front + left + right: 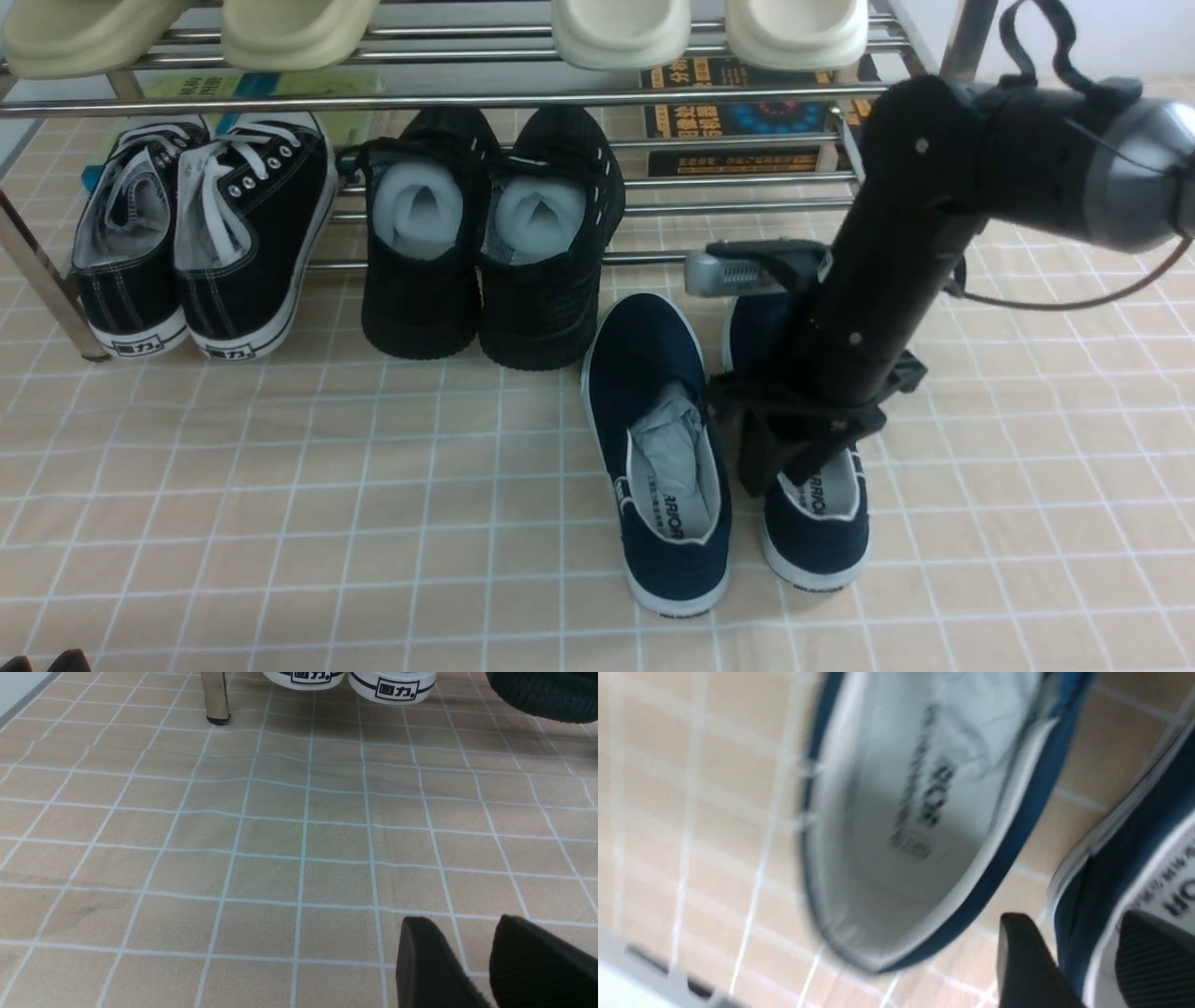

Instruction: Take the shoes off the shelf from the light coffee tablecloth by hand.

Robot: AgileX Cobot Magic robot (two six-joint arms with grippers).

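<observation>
- The right gripper (1071, 921) has its fingers spread apart, with the side wall of the right navy slip-on (817, 532) between them; one finger is over the insole and the other is outside the shoe
- I cannot tell whether the fingers touch this wall
- The left navy slip-on (658, 439) is just beside these same fingers, with grey paper inside
- Both navy slip-ons lie on the light beige grid tablecloth (373, 523), in front of the chrome shoe rack (429, 102), soles down and toes toward the rack
- The left gripper (460, 919) has its fingers a little apart, with nothing between them, above the tablecloth and well apart from the slip-ons
- Beyond the left fingers are the black lace-up sneakers (257, 243) with white laces, and to their right the all-black shoes (420, 308) with white stuffing
- Four pale shoes (621, 33) are on the upper tier, beyond the right fingers
</observation>
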